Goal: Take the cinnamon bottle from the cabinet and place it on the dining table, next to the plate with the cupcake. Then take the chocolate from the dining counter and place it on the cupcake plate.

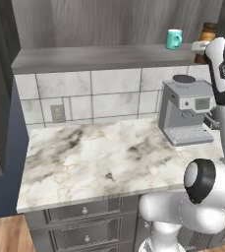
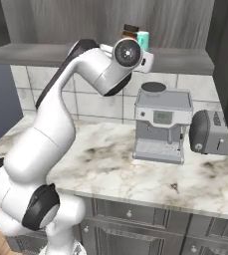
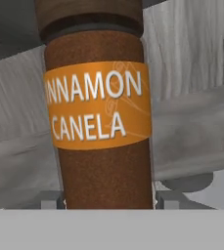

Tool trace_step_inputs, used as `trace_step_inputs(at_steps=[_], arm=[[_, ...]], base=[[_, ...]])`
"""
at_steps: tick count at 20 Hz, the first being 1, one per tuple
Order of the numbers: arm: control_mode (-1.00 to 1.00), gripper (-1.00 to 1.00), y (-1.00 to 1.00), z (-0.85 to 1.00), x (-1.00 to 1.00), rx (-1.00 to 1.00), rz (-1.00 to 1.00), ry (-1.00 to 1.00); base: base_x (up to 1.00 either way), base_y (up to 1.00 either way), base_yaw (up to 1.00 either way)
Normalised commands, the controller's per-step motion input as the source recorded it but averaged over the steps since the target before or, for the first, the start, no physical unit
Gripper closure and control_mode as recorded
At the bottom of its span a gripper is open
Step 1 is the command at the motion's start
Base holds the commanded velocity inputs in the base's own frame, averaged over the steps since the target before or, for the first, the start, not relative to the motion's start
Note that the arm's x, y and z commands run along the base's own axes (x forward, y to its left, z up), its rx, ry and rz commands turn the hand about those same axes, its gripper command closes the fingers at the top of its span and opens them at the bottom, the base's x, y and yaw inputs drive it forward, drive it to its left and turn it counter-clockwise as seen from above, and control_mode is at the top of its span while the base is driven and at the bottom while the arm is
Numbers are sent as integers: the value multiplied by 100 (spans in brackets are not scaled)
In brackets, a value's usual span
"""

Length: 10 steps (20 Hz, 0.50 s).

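Cinnamon bottle, a tall brown cylinder with a dark cap and an orange label band, is held up off the flat grey shelf ledge of the dark grey wood-grain cabinet, just beside a short teal mug; the white arm's two-finger gripper is reaching up to that ledge, its fingers sitting against either side of the bottle's base, above a silver espresso machine on the marble kitchen counter

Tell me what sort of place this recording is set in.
A simulated home kitchen, by the look of it: a marble counter over grey drawers, a tiled backsplash, an espresso machine beside a toaster, and a cinnamon bottle held in the gripper by the cabinet ledge.
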Motion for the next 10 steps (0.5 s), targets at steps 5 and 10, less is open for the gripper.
trace_step_inputs(at_steps=[5, 10], arm=[[-100, 100, 42, -12, -75, 0, 12, -5], [-100, 100, 46, -19, -70, 0, 19, 0]], base=[[0, 0, 0], [0, 0, 0]])
